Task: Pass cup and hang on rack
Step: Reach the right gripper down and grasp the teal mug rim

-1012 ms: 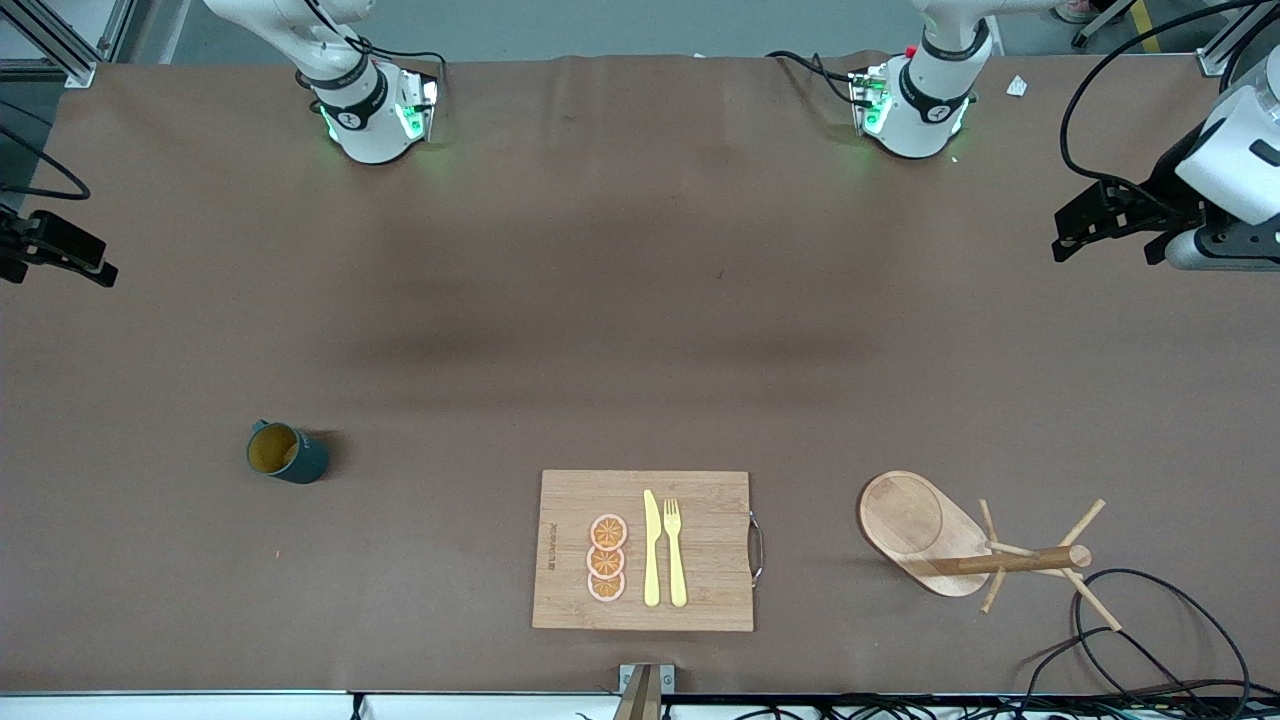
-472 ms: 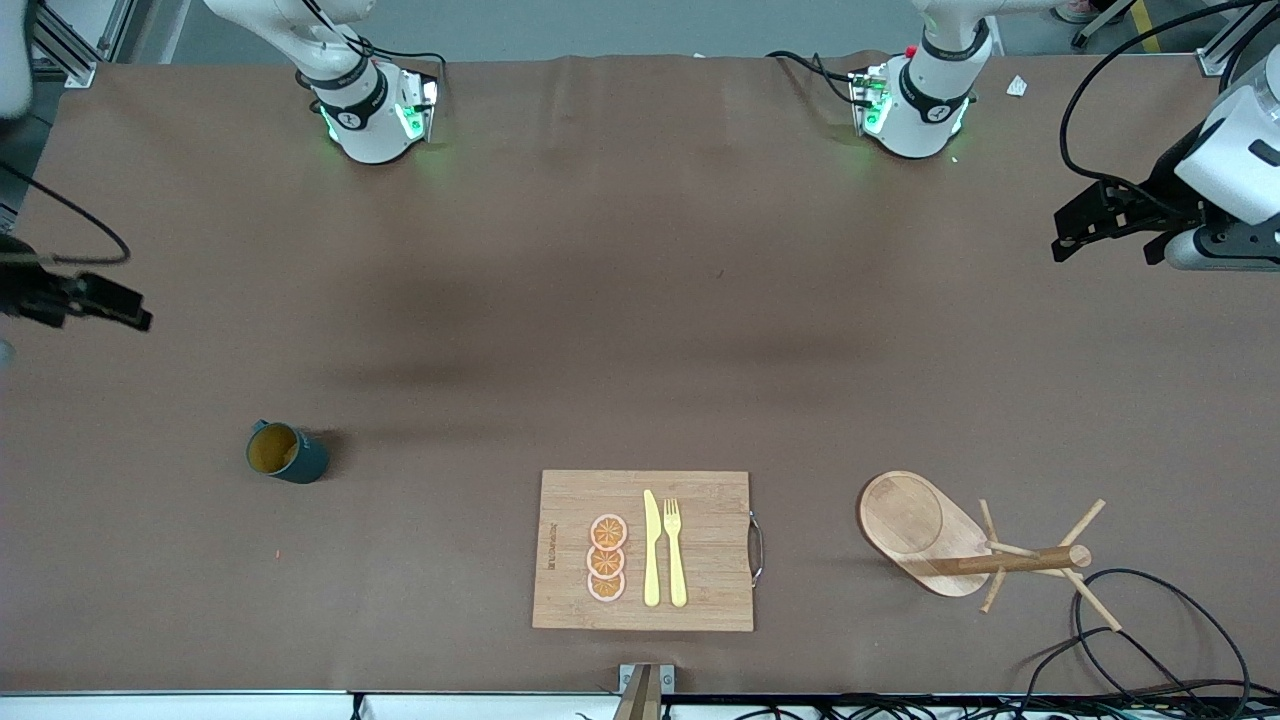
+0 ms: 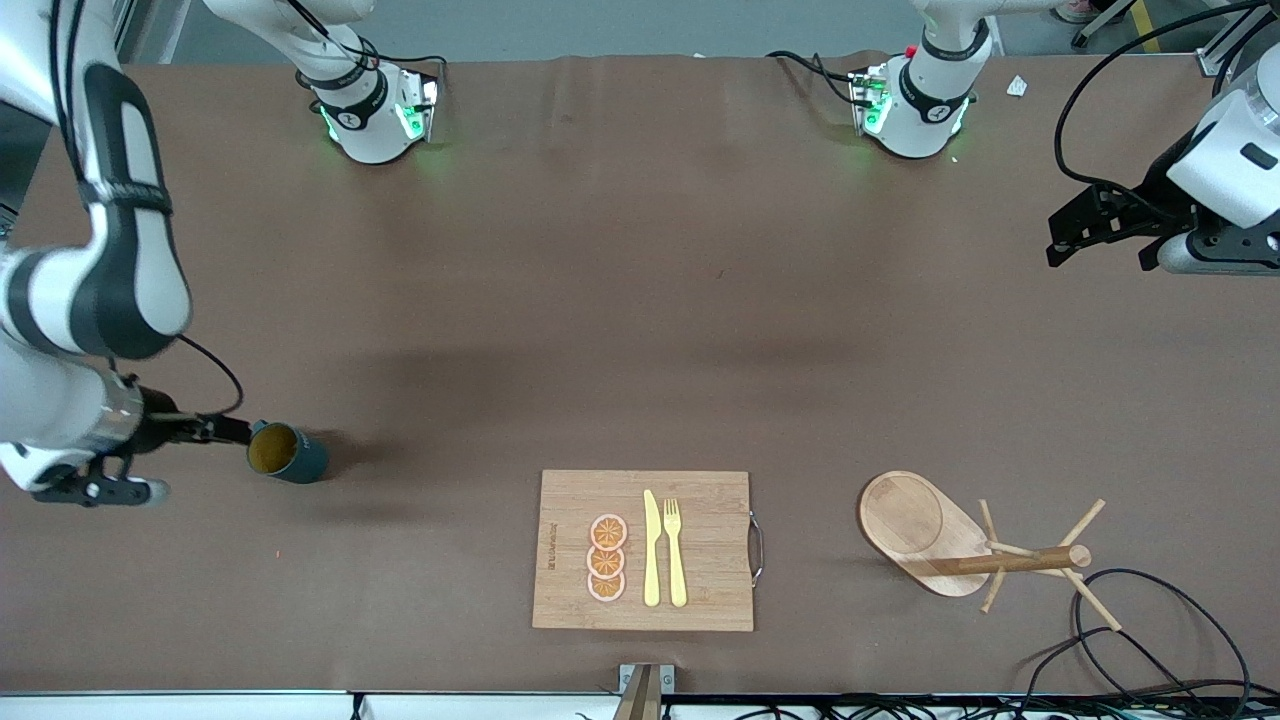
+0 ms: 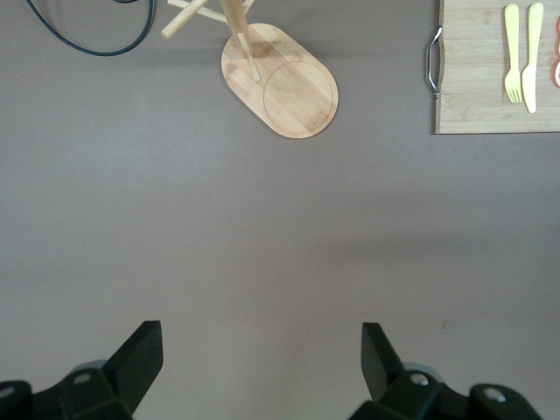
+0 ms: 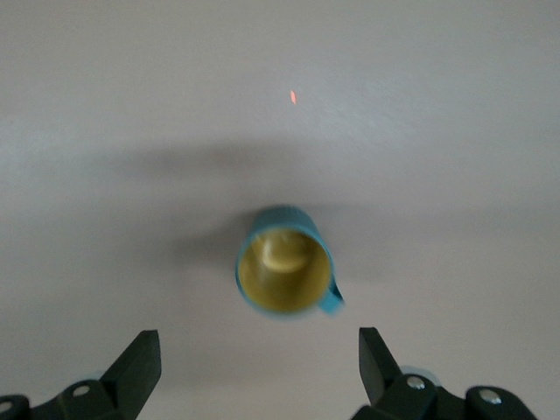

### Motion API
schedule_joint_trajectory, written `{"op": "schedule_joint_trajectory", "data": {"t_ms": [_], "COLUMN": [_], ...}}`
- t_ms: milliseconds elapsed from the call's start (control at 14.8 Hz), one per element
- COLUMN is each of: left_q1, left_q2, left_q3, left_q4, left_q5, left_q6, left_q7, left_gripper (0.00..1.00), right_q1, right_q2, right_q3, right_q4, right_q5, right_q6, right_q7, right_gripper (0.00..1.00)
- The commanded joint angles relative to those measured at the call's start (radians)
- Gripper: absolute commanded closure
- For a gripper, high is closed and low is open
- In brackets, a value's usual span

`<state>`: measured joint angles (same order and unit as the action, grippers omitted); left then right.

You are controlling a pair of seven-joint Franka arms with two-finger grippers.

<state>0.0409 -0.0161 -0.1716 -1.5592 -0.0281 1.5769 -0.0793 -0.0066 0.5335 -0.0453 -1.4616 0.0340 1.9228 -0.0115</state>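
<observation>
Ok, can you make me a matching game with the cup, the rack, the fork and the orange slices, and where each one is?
Things:
1. cup
2. rack
3. fork
4. orange slices

Places:
A. on the cutting board, beside the yellow knife
B. on the table at the left arm's end, by a black cable
C. in a row of three on the cutting board
D. on the table at the right arm's end, just past the open right gripper

Pairs: 1-D, 2-B, 3-A, 4-C
</observation>
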Motion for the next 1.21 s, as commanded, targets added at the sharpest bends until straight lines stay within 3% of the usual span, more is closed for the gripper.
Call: {"op": "schedule_joint_trajectory", "data": {"t_ms": [0, 270, 337, 405, 607, 742, 877, 1147], "left_q1": [0.000, 0.007, 0.007, 0.007, 0.007, 0.007, 0.007, 0.007], "left_q2": [0.024, 0.024, 0.025, 0.028, 0.039, 0.039, 0.041, 0.048], "left_q3": [0.000, 0.000, 0.001, 0.001, 0.001, 0.001, 0.000, 0.000], "left_q4": [0.010, 0.005, 0.002, 0.002, 0.004, 0.005, 0.005, 0.007], "left_q5": [-0.001, -0.001, -0.001, -0.001, -0.001, -0.001, -0.001, -0.001], "left_q6": [0.015, 0.015, 0.015, 0.015, 0.017, 0.017, 0.018, 0.023], "left_q7": [-0.005, -0.005, -0.007, -0.007, -0.007, -0.007, -0.007, -0.005], "left_gripper": [0.00, 0.00, 0.00, 0.00, 0.00, 0.00, 0.00, 0.00], "right_q1": [0.005, 0.002, 0.004, 0.004, 0.019, 0.023, 0.023, 0.028], "right_q2": [0.091, 0.157, 0.160, 0.160, 0.160, 0.158, 0.160, 0.155], "right_q3": [0.004, 0.004, 0.004, 0.004, 0.005, 0.005, 0.005, 0.005], "right_q4": [0.024, 0.020, 0.009, -0.008, -0.014, -0.014, -0.014, -0.006], "right_q5": [0.033, 0.041, 0.050, 0.053, 0.053, 0.053, 0.053, 0.053], "right_q6": [0.051, 0.079, 0.076, 0.079, 0.071, 0.070, 0.071, 0.071], "right_q7": [0.008, 0.008, 0.008, 0.007, 0.007, 0.002, -0.001, 0.004], "right_gripper": [0.00, 0.00, 0.05, 0.14, 0.59, 0.83, 0.93, 0.99]}}
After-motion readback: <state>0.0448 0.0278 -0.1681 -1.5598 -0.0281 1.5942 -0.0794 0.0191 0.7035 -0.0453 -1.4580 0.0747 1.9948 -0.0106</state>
